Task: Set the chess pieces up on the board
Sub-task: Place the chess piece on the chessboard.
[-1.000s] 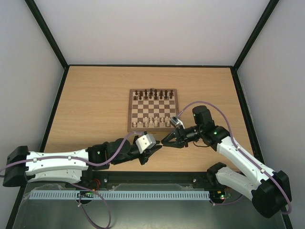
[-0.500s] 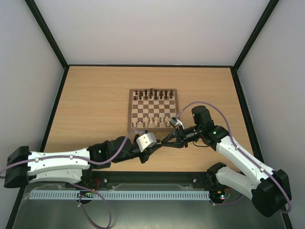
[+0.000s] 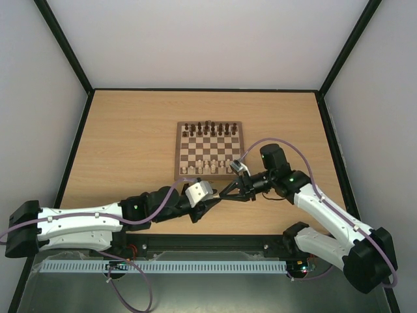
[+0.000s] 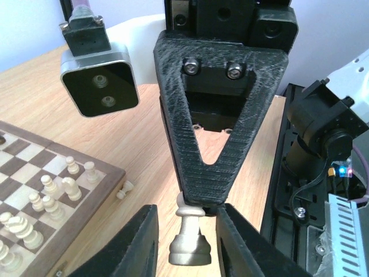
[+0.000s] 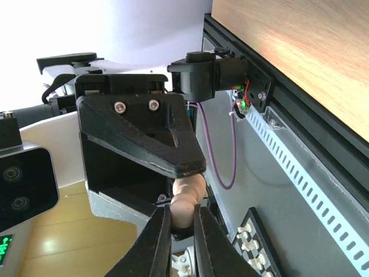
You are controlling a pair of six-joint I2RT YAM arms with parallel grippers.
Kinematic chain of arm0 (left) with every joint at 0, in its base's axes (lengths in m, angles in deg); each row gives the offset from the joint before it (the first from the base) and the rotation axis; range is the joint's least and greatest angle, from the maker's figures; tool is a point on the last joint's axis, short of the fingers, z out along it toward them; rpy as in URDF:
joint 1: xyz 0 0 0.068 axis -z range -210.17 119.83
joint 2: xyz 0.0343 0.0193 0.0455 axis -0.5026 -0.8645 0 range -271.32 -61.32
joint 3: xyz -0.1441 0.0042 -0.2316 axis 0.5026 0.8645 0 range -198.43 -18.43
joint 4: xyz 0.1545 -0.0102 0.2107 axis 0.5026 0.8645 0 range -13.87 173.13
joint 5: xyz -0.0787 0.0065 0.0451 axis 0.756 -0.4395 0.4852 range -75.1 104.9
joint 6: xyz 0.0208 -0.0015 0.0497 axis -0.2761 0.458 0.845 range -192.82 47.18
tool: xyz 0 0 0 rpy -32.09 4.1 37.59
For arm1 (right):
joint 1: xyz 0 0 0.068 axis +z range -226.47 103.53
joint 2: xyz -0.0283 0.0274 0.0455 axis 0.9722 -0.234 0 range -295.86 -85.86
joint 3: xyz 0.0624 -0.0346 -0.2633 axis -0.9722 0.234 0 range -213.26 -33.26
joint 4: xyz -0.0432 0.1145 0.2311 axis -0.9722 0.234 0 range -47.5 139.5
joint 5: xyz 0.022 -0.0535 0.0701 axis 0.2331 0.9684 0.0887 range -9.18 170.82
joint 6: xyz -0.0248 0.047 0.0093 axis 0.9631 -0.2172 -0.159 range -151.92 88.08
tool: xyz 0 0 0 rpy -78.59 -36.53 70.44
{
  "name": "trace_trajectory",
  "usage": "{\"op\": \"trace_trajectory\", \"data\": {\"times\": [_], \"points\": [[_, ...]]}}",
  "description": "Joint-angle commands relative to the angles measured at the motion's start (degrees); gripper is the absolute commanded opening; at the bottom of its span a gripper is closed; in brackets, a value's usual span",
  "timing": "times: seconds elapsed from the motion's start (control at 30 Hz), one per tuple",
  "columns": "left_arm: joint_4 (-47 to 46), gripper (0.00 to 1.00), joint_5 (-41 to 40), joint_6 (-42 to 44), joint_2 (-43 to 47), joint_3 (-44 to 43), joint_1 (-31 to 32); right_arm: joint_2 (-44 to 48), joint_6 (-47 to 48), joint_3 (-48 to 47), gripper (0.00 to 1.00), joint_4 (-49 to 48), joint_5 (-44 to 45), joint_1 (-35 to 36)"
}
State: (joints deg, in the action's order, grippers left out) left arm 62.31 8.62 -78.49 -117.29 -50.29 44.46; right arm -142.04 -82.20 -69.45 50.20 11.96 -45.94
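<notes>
Your right gripper (image 5: 180, 214) is clamping shut on the rounded head of a pale chess piece (image 4: 189, 245), holding it in the air just off the near edge of the board (image 3: 210, 149), on the side toward the arm bases. Your left gripper (image 4: 186, 216) is waiting at the same spot with its jaws standing a little apart. One finger is sitting on either side of the piece's flared base with a thin gap showing on each side, so nothing there is gripping. You are handling something that looks light, rigid and smooth, probably turned wood. It is not going to bend or crush, but a rounded head in a narrow pinch is likely going to swivel or slide out if you are jolting it. Judging by the shape, the better hold is lying at the waist just above the base, where the sides are running straighter, leaving the foot bare for meeting a square flat. Being tall for its foot, it is probably going to topple easily. The other pale pieces (image 3: 207, 167) are crowding the board's near rows, so you are working with little room. Dark pieces (image 3: 208, 128) are lining the board's far rows, and one small pale piece (image 4: 124, 190) is lying on the table (image 3: 130, 143) just beside the board's border.
</notes>
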Motion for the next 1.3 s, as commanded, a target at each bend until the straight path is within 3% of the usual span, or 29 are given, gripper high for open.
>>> {"op": "trace_trajectory", "data": {"times": [0.0,0.3,0.47,0.57,0.8,0.9,1.07,1.27], "points": [[-1.84,0.35,-1.81,-1.02,2.55,0.19,-0.73,-1.47,3.37,-2.15,0.06,3.28,1.49,0.5],[-0.78,0.47,-3.12,-3.19,6.9,1.47,-3.58,-4.7,7.33,-4.09,0.05,5.86,4.78,0.42],[3.67,0.59,-11.12,-7.67,10.75,0.6,-5.65,-7.57,13.29,-10.06,0.04,13.03,11.69,0.41],[11.09,0.63,-16.65,-14.83,11.39,-2.4,-10.0,-10.14,18.63,-16.19,0.04,19.31,18.22,0.5],[25.07,0.65,-18.77,-25.37,10.11,-7.02,-22.99,-19.58,26.29,-31.11,0.04,29.16,34.79,1.1],[26.48,0.68,-14.54,-27.57,10.68,-5.32,-31.17,-23.98,28.16,-37.55,0.04,32.19,45.03,3.56],[23.27,0.68,0.74,-29.01,11.64,-0.35,-44.58,-31.89,28.63,-47.38,0.05,36.65,59.87,8.91],[22.31,0.68,4.11,-28.9,12.6,1.95,-47.85,-40.24,28.02,-55.99,0.05,40.42,69.88,12.57]]}}
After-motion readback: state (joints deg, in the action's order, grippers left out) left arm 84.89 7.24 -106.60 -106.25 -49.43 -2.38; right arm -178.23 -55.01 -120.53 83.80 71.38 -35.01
